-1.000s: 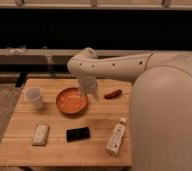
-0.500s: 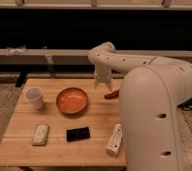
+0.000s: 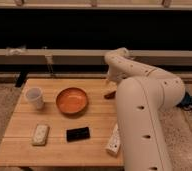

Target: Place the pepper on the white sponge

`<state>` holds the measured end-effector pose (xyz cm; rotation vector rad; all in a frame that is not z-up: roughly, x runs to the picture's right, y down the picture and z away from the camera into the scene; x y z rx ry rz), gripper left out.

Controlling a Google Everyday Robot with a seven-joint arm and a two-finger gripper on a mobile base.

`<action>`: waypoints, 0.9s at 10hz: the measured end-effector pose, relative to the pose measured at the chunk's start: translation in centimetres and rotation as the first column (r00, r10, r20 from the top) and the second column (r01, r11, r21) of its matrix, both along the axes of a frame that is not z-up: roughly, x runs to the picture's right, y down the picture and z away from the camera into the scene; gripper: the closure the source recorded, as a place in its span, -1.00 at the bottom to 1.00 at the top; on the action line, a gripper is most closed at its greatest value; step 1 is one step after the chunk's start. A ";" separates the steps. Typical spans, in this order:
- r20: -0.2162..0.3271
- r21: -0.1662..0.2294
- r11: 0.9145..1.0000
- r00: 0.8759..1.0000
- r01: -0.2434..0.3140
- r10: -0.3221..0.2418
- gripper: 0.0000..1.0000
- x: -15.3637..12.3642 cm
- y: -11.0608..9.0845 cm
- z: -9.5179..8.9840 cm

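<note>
Wooden slat table point(image 3: 64, 150) first, and along its near edge there is a bare strip running left to right in front of everything. Just behind that strip, on the left, lies the small flat off-white rectangular sponge point(image 3: 40, 134), with open wood on all sides and nothing on it. To its right sits the flat black rectangle point(image 3: 78, 133), apart from the sponge. Further right, the white bottle with black markings lies close to the bulky white robot arm point(image 3: 139, 105), which covers the table's whole right side.

Moving to mid-table, the round orange bowl point(image 3: 71, 100) stands centre, and the white cup point(image 3: 34, 97) is near the left edge, with a clear gap between the two.

Over at the far right, the small dark red pepper point(image 3: 110, 94) lies on the wood, just right of the bowl, right up against the arm and well apart from the sponge. Right above it hangs the gripper point(image 3: 109, 80), jaws spread, holding nothing. The far edge behind it is bare, and beyond runs a pale rail point(image 3: 64, 55) against a dark wall.
</note>
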<state>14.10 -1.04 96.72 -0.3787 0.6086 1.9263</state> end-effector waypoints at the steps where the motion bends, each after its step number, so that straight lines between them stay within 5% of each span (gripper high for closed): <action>1: -0.007 -0.002 1.000 1.000 -0.029 0.029 -0.30 0.9 0.4 0.9; 9: -0.009 -0.042 0.995 0.996 -0.093 0.093 -0.30 0.8 2.5 2.4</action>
